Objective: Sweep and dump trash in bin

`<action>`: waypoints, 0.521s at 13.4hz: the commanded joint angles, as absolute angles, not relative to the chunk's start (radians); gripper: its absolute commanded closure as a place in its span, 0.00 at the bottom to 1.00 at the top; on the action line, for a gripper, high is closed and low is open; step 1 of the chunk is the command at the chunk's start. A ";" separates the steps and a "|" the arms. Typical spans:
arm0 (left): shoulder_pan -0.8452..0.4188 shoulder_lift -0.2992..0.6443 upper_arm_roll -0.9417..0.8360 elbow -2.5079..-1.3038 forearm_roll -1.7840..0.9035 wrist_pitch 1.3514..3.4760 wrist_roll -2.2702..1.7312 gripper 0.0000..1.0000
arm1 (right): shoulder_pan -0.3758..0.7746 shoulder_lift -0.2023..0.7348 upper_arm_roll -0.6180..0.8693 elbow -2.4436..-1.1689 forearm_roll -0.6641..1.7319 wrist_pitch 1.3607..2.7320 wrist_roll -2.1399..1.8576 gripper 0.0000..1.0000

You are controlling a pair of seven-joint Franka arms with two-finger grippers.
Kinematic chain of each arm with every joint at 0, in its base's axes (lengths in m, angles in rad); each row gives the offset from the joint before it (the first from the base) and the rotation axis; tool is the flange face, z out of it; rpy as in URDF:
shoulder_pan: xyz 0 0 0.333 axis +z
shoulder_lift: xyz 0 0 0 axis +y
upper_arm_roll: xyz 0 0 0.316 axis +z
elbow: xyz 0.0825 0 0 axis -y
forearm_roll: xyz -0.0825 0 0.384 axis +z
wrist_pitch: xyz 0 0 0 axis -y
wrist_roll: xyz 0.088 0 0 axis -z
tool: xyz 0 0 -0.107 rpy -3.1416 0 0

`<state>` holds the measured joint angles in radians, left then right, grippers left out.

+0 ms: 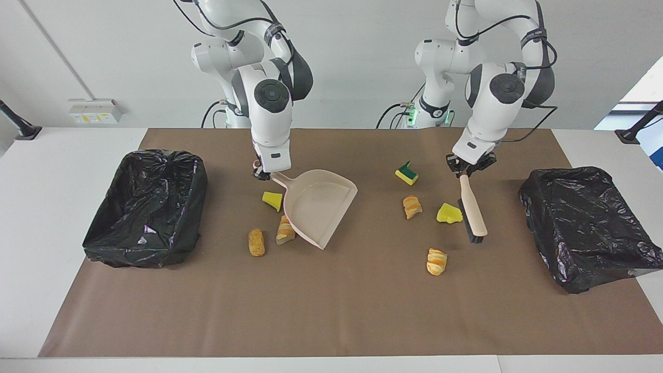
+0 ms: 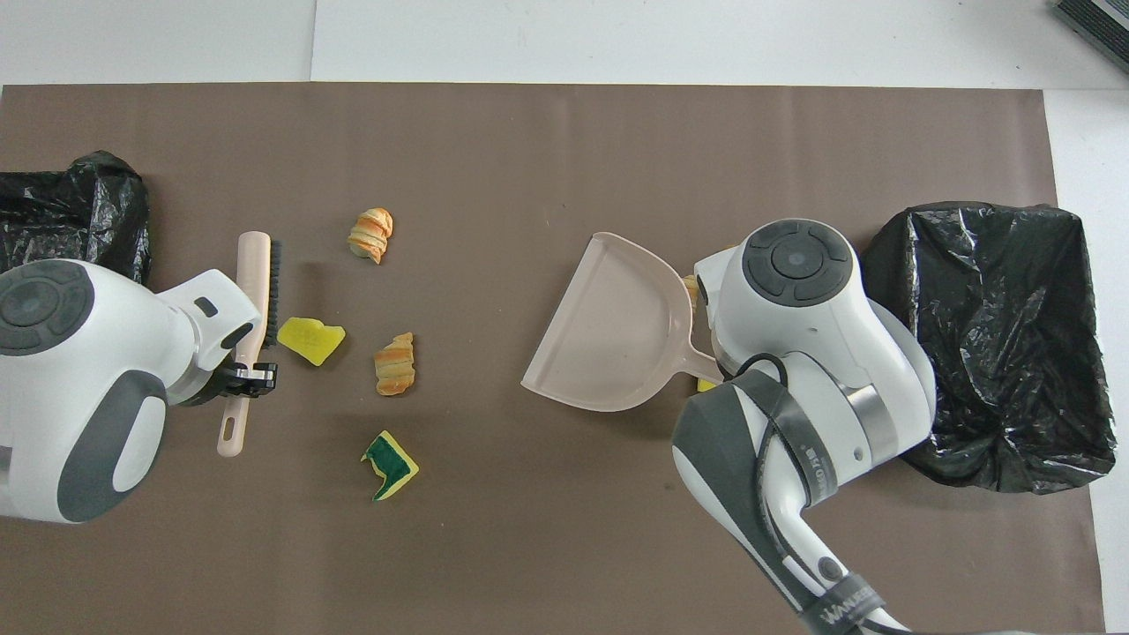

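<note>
My left gripper (image 1: 469,167) (image 2: 242,375) is shut on the handle of the beige brush (image 1: 472,202) (image 2: 254,291). The bristles point down beside a yellow sponge wedge (image 1: 448,213) (image 2: 310,339). Close by lie two croissant pieces (image 1: 412,206) (image 1: 436,261) and a green-backed sponge (image 1: 407,173) (image 2: 388,463). My right gripper (image 1: 264,173) is shut on the handle of the tilted beige dustpan (image 1: 318,207) (image 2: 609,339). Next to the pan lie a yellow wedge (image 1: 272,200), a croissant piece (image 1: 285,230) and a brown nugget (image 1: 256,242).
A black-lined bin (image 1: 145,207) (image 2: 997,335) stands at the right arm's end of the brown mat, and another bin (image 1: 585,223) (image 2: 79,207) at the left arm's end. In the overhead view the right arm hides its gripper and the trash beside the pan.
</note>
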<state>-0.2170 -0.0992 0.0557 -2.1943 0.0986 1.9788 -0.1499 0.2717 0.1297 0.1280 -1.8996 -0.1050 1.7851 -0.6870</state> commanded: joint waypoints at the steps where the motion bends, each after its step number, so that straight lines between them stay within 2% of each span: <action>1: -0.164 -0.100 0.040 -2.220 0.130 1.977 -0.137 1.00 | 0.270 0.167 0.130 -1.905 -0.141 1.828 -0.761 1.00; 7: -0.216 -0.107 0.037 -2.310 0.132 1.996 -0.167 1.00 | 0.273 0.212 0.130 -1.887 -0.215 1.885 -0.805 1.00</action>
